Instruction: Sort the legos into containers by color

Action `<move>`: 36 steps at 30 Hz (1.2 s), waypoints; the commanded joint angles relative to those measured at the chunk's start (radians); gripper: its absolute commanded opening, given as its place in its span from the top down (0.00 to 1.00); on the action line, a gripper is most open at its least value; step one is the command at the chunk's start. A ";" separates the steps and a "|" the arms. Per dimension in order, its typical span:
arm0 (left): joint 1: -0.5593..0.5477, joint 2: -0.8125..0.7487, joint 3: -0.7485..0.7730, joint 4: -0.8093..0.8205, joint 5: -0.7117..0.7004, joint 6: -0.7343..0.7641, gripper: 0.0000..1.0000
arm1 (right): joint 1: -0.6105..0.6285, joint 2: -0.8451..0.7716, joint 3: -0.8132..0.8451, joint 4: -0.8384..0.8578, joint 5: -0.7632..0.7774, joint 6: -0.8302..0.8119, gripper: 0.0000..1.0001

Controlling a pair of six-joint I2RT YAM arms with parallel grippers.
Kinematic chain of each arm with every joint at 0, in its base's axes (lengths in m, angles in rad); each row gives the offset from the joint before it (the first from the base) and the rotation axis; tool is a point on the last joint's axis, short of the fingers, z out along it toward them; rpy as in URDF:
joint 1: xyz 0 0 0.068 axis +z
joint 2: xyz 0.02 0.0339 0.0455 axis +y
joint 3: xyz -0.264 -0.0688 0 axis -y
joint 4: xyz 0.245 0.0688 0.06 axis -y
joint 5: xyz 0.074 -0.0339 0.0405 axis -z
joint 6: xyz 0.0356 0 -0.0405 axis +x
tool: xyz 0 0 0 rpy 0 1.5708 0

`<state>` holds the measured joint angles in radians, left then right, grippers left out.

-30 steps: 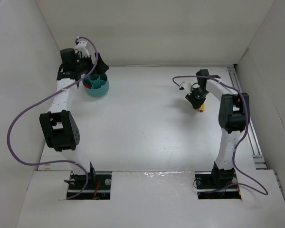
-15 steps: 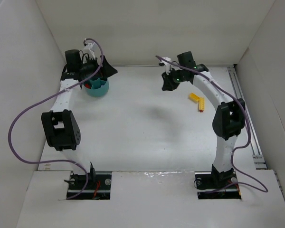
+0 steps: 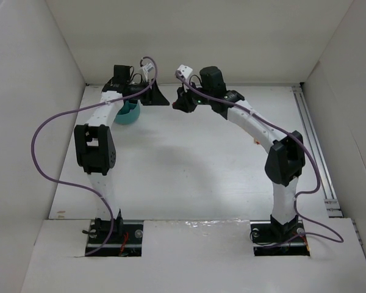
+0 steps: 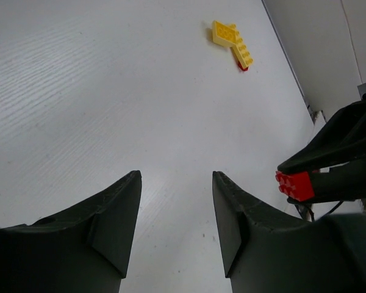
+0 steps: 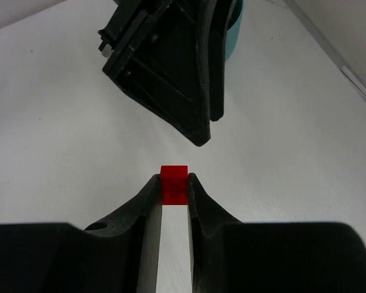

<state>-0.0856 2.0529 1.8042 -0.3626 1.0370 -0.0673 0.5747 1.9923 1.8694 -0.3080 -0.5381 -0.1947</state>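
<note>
Looks only partway done: gripping a red brick [image 5: 174,176] in the closed right hand [image 5: 173,190], facing the open, empty left hand [image 4: 175,180] near the teal bowl [image 3: 129,114], with yellow bricks [image 4: 232,41] yet to be sorted, close together on the table [image 4: 110,91].

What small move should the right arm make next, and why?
Probably shift the red brick sideways into line with the gap of the left tool, for a hand-over. The right tool is shut on it; the left tool is open, empty and facing it, but in the left wrist view the brick sits right of that gap.
</note>
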 commanded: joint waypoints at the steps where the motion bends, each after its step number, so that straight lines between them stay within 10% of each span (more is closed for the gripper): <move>1: 0.000 -0.025 0.073 -0.079 0.080 0.055 0.54 | 0.025 0.011 0.043 0.090 0.088 0.026 0.93; 36: -0.009 -0.008 0.147 -0.185 0.172 0.173 0.35 | 0.080 0.020 -0.032 0.084 0.187 -0.106 0.93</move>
<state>-0.0875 2.0583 1.9018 -0.5404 1.1698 0.0834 0.6437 2.0132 1.8351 -0.2825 -0.3645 -0.2867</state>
